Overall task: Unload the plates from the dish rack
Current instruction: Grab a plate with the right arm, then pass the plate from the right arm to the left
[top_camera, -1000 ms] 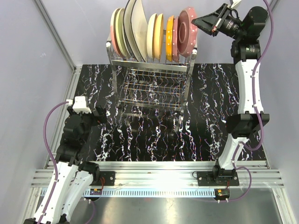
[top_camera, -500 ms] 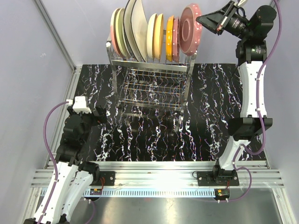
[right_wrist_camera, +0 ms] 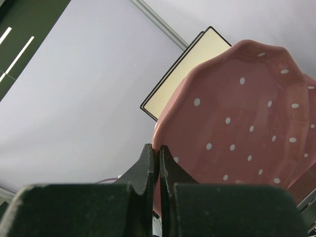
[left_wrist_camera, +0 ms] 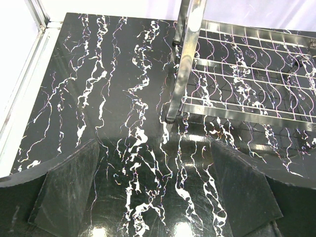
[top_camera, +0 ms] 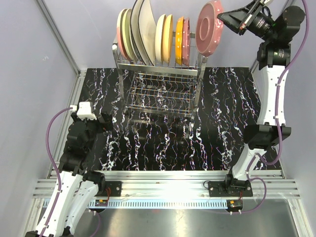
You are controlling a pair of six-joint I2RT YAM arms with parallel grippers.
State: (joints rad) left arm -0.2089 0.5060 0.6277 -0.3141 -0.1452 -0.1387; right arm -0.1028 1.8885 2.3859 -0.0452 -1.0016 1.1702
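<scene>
- left hand [left_wrist_camera: 155, 147]: spread wide and holding nothing. Only the left wrist view shows this. From the top view the hand [top_camera: 105, 118] is a dark shape low over the left part of the worktop [top_camera: 232, 98], and its jaws are unreadable there.
- Left wrist view: black, white-veined worktop [left_wrist_camera: 98, 89] under the hand. The near-left post and lower wire shelf of the dish rack [left_wrist_camera: 185, 59] are ahead and to the right, apart from the fingers. No plate is in this view.
- Top view: the dish rack [top_camera: 163, 84] stands at the back centre of the worktop. The lower tier is bare wire and the upper tier is loaded.
- plates [top_camera: 165, 34] stand on edge in a row on the upper tier, with pink-and-cream at the left, then cream, orange and pink.
- cream square plate [top_camera: 144, 24] is the tallest in the row. In the right wrist view one dark-edged corner [right_wrist_camera: 187, 74] shows behind the held plate, which hides the rest.
- speckled maroon-pink plate [top_camera: 210, 27] is at the right end, higher than its neighbours and leaning right. Its lower edge is near the rack's right post, and I cannot tell whether they touch.
- Right wrist view: the plate [right_wrist_camera: 247, 128] has white dots on pink and fills the right half.
- right hand [top_camera: 224, 19] is raised at the back right. Its fingers are pressed together on the plate's rim, pinching it [right_wrist_camera: 158, 150].
</scene>
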